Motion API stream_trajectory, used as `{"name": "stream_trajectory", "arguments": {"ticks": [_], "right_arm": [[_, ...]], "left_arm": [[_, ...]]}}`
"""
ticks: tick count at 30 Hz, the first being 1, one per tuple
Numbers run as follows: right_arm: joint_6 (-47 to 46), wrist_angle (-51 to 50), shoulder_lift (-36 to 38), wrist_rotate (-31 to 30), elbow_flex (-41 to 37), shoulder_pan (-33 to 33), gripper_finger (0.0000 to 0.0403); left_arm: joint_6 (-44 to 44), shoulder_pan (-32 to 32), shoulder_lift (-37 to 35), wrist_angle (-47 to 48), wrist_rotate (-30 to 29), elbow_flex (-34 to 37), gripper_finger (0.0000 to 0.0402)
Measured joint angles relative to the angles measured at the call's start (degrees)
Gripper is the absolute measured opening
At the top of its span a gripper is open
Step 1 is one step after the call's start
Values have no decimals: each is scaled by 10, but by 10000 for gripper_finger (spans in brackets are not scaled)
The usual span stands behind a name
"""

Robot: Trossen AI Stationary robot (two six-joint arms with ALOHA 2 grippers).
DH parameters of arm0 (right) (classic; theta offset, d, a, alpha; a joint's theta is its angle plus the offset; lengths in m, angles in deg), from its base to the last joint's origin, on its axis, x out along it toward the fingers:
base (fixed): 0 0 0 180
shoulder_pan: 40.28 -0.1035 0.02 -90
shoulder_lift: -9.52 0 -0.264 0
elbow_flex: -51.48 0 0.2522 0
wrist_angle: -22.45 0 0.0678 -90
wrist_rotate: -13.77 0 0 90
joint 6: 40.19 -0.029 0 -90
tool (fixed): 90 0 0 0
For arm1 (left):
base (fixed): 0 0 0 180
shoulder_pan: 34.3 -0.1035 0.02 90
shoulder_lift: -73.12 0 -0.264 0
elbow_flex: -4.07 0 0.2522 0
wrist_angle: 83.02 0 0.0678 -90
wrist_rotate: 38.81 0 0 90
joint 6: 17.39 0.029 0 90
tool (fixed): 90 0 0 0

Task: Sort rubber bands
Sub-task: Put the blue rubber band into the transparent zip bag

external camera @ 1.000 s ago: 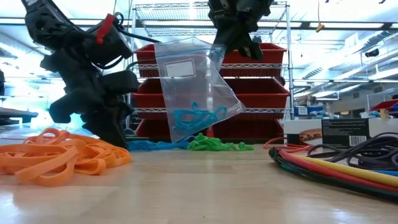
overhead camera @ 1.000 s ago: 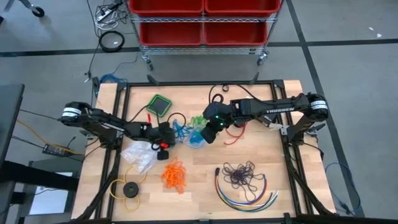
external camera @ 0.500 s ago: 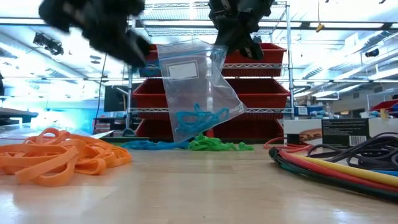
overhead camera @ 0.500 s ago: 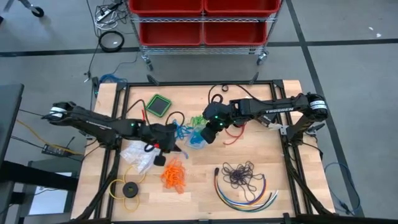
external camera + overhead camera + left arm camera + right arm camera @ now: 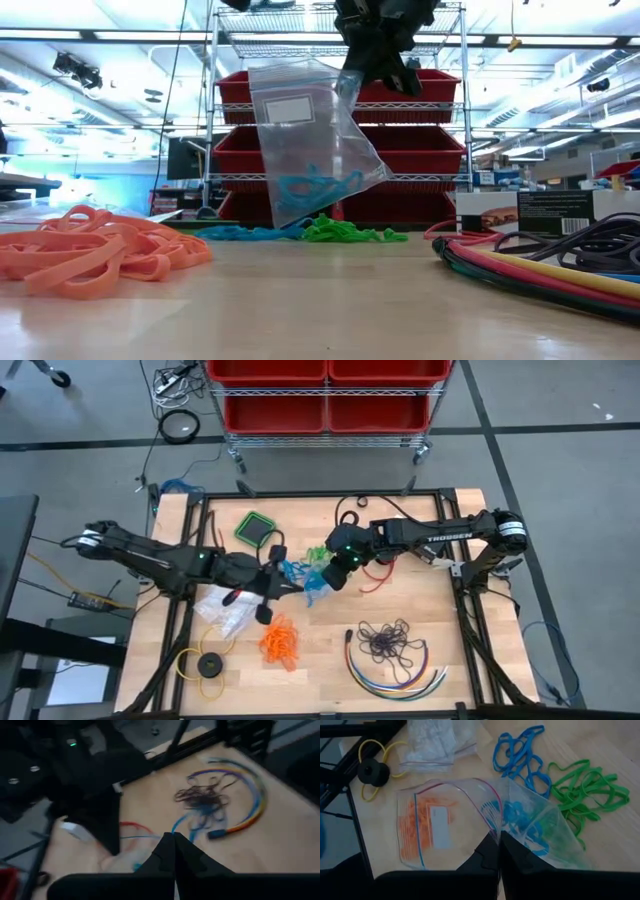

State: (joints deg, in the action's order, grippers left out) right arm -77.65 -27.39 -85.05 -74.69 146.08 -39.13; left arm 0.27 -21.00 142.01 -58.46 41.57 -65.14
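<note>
A clear zip bag [image 5: 305,140] hangs above the wooden table [image 5: 440,610], pinched by its top edge in the right gripper [image 5: 333,575], whose fingers are clamped tight on the plastic. Held up this way, it seems, the bag's mouth stays high so that the blue rubber bands [image 5: 318,186] already inside settle at the bottom and cannot spill.

Just beside the bag, the left gripper [image 5: 283,584] has its fingers pressed together; its own wrist view shows a blue rubber band between them. The left arm reaches in from the table's left edge, near the loose blue bands [image 5: 291,570] that lie between the two grippers, and looks placed to feed more of them in.

The other colours wait in their own bunches: green bands [image 5: 587,787] on the wood just behind the bag, orange bands [image 5: 280,641] nearer the front edge, and dark purple bands [image 5: 388,640] to the right, ringed by a curved bundle of multicoloured cables [image 5: 400,675]. A crumpled empty bag [image 5: 222,610] and a yellow ring with a black disc [image 5: 208,664] lie at front left.
</note>
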Motion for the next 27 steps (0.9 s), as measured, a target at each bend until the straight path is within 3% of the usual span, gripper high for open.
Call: {"name": "stream_trajectory", "arguments": {"ticks": [11,17,23,27], "right_arm": [[0,5,0,-3,0,0,0],[1,5,0,-4,0,0,0],[2,4,0,-5,0,0,0],[2,4,0,-4,0,0,0]], "left_arm": [[1,-10,73,-64,-33,0,1],[2,-30,105,-47,-128,1,2],[1,-35,113,-40,-118,1,6],[1,-34,113,-39,-118,1,36]]}}
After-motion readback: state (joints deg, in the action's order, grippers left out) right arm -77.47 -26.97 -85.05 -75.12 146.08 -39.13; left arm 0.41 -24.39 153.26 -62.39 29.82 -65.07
